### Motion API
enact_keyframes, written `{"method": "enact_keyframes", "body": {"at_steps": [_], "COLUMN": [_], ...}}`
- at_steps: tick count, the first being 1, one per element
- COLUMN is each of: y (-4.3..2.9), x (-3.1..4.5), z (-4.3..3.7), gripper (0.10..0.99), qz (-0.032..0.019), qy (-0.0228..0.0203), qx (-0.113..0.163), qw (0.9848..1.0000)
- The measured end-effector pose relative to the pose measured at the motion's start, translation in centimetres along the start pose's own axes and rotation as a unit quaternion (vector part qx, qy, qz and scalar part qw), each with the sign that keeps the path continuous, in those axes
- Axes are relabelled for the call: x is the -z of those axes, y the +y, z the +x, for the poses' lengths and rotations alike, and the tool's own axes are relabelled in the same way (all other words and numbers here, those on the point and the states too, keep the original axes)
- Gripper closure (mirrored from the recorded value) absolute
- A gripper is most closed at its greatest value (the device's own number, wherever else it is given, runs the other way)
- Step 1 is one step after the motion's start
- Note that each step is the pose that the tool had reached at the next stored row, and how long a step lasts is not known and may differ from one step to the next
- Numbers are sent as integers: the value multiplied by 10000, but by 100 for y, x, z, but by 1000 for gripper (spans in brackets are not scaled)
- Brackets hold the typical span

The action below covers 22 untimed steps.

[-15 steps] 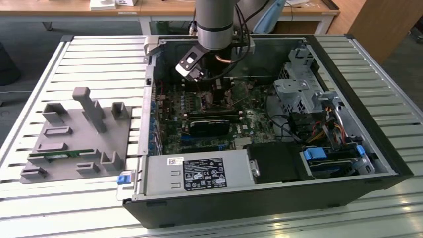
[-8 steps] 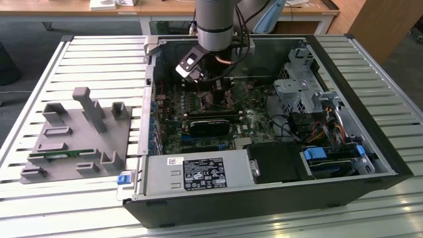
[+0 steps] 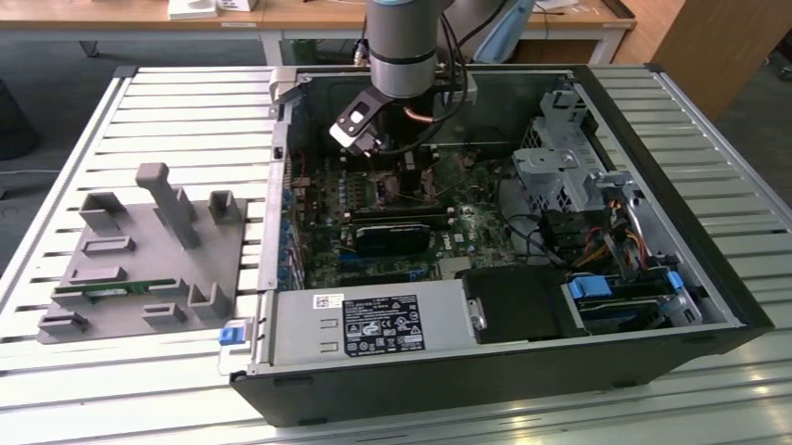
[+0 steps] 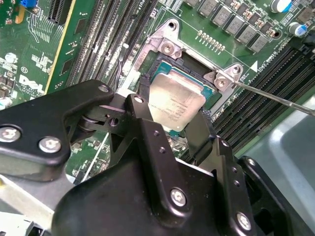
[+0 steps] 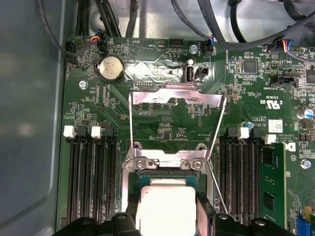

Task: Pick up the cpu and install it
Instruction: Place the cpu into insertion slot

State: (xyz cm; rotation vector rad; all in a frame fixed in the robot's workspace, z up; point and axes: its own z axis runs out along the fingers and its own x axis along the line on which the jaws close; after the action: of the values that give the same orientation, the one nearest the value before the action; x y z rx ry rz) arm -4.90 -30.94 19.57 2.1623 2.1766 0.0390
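Observation:
The cpu, a flat square chip with a shiny silver top, sits between my gripper's two black fingers, right over the open socket of the green motherboard. In both wrist views the fingers press on two opposite edges of the chip. My gripper is shut on the cpu, reaching down into the open computer case. The socket's metal frame surrounds the chip, its load plate is flipped up and back, and the thin lever stands off to one side.
Black memory slots flank the socket, and a green memory stick sits in one. Cables hang over the board's far edge. On the exterior view's left, a grey fixture holds another green stick. The power supply fills the case's near side.

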Motion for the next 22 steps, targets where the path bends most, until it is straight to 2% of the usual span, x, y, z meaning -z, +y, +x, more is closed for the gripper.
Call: {"method": "enact_keyframes", "body": {"at_steps": [12,14,15,22], "y": [1,1,1,1], "x": [-18,-19,-19,-18], "z": [1,2,1,1], "gripper": [549,533,475,475], "qz": [0,0,0,0], "qy": [2,2,1,2], "qx": [0,0,0,0], "qw": [10000,10000,10000,10000]}}
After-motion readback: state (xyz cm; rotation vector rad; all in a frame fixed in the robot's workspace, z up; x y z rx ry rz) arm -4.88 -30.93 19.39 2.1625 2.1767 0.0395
